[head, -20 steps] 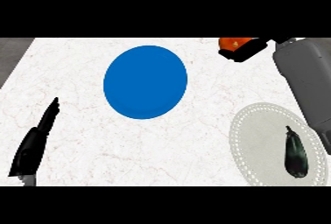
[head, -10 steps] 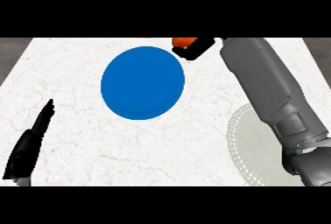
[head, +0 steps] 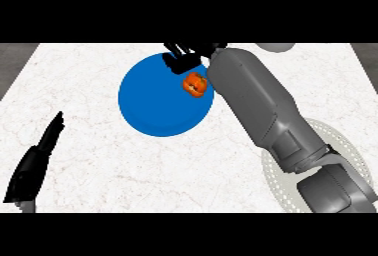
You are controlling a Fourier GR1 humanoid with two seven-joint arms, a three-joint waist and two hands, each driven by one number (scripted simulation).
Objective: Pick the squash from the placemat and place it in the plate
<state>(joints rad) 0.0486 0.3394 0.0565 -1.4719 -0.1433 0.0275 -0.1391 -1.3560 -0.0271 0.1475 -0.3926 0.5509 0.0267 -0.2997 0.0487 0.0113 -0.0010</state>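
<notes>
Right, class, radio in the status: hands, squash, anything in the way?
Right hand curled on squash, over blue plate. Left hand open, resting at left. Nothing in the way.

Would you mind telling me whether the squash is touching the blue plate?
Cannot tell: in the head view the squash overlaps the blue plate's right edge below the right robot hand, and height is unreadable.

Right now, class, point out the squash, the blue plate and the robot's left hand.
squash (head: 195, 84), head view, on its orange middle.
blue plate (head: 151, 107), head view, on its bare blue face.
left hand (head: 37, 162), head view, on the black palm.
</notes>
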